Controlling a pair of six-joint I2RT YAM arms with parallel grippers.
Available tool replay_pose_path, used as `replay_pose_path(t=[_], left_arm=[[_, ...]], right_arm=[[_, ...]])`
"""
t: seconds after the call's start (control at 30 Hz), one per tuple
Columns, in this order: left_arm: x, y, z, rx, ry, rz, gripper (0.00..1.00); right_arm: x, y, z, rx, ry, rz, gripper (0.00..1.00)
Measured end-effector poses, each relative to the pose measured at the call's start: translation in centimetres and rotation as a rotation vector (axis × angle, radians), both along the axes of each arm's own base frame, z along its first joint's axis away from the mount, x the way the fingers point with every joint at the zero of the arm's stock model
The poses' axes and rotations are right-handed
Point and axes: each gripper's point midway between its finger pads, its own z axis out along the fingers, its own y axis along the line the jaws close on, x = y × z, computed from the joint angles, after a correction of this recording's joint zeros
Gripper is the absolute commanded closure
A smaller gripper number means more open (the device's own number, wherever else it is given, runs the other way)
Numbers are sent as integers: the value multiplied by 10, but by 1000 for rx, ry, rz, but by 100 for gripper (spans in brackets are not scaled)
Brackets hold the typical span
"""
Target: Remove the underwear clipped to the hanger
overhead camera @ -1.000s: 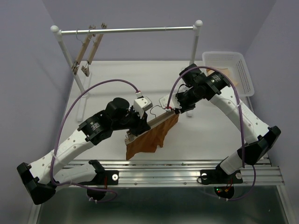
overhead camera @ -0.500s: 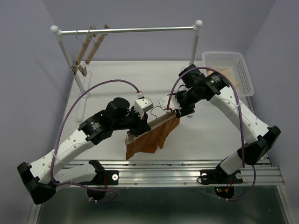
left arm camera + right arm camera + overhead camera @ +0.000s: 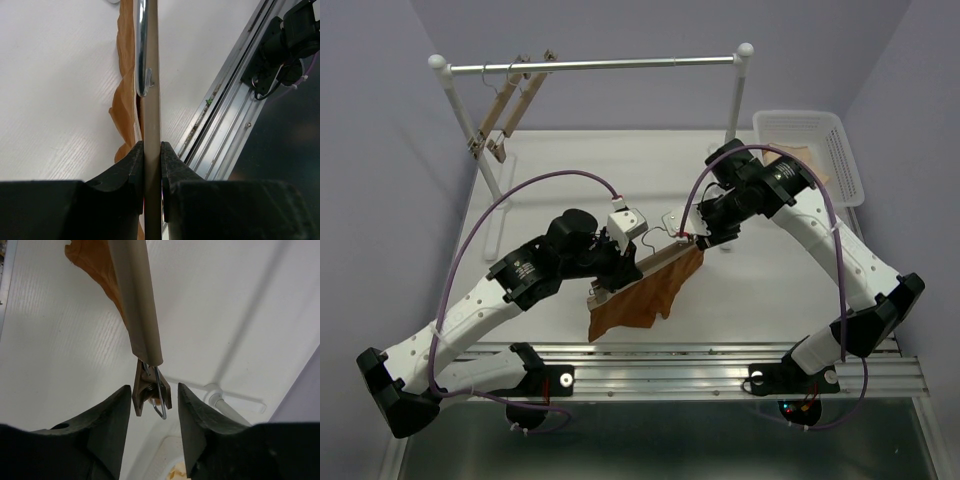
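Left gripper [image 3: 151, 147] clamped on hanger [image 3: 152, 107] bar. Right gripper [image 3: 152, 390] jaws apart, straddling end clip [image 3: 150, 401]. Underwear [image 3: 635, 295] drapes toward bench [image 3: 570, 180] near edge.

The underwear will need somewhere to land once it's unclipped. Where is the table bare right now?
Bare table lies at the back under the rack's rail, and front right between the underwear and the right arm. The centre is crowded: the left claw grips the hanger, the right claw straddles its end clip. The basket already holds cloth.

Left arm [image 3: 525, 268] bent low, jaws pinched tight; right arm [image 3: 820, 225] outstretched, jaws parted.
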Motion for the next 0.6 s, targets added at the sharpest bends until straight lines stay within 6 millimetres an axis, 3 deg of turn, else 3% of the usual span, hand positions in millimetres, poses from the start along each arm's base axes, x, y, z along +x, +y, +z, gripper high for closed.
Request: replay_pose_path(t=[0.13,0.27,0.3,0.6], left_arm=[[0,0,0,2,0,3,100],[1,1,-1,6,-3,7,100],[1,1,-1,7,-4,8,100],[2,2,-2,19,-17,4,100]], right_arm=[[-2,-1,4,7,-7,-3,67],[-2,-2,4,7,-11,-1,89],[-2,-2,4,7,-11,-1,99],[-3,-2,2,4,-3,-6,99]])
